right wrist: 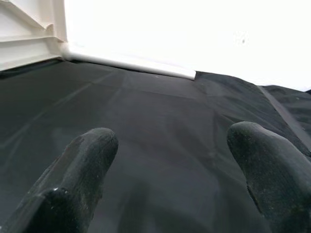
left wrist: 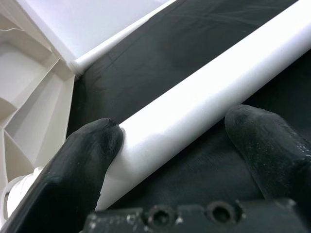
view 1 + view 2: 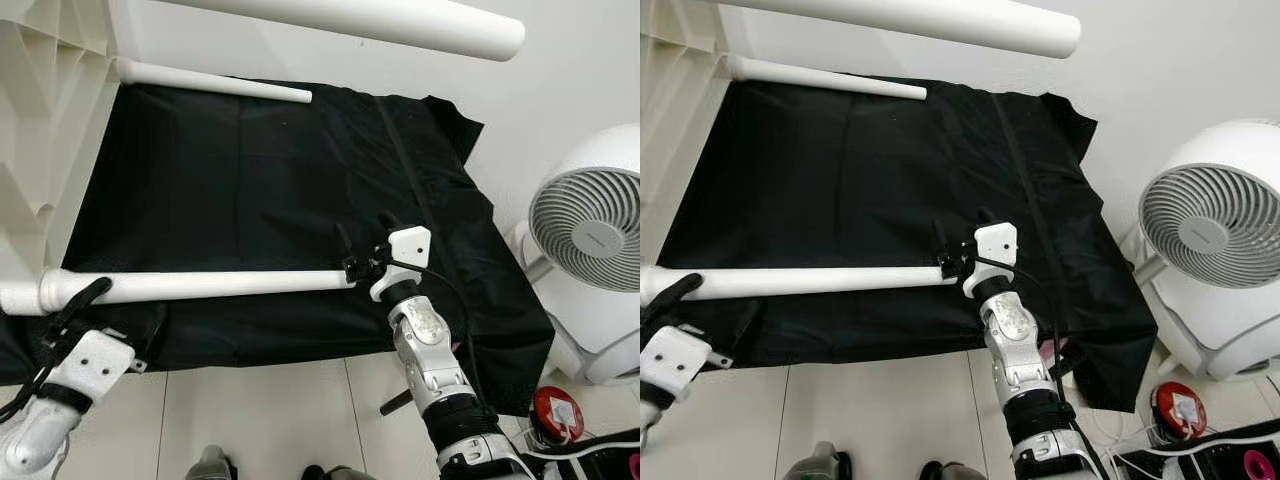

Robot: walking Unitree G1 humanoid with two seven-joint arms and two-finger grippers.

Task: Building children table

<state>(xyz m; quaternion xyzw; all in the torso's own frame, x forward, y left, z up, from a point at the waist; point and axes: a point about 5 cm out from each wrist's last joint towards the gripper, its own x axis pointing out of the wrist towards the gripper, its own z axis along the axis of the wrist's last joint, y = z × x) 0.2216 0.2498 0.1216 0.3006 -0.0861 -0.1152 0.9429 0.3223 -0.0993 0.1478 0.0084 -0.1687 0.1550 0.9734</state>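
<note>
We view the children's table lying on its side over a black cloth (image 3: 270, 190), its ribbed white tabletop (image 3: 40, 130) standing on edge along the cloth's left border. Three white tube legs reach out from that tabletop, and we judge them already seated: an upper leg (image 3: 400, 25) passing overhead, a far leg (image 3: 215, 82) low against the wall, and a near leg (image 3: 200, 286) running across the near part of the cloth. The near leg joins the tabletop through a ribbed collar (image 3: 52, 290); whether that joint is driven fully home we cannot tell.

The left hand (image 3: 72, 312) sits just beside the collar, and in its wrist view its two fingers (image 2: 92, 145) are spread around the near leg (image 2: 204, 104), one touching the tube and the other standing a little off it, so we read a loose cradle rather than a firm clench. The right hand (image 3: 362, 262) meets the free end of the same leg; its wrist view shows the fingers (image 1: 92, 145) parted with only cloth between them, so it is released.

We judge the build well advanced. What remains is securing this near leg, fitting any fourth leg, and turning the table upright. A white fan (image 3: 590, 230) stands right of the cloth.
</note>
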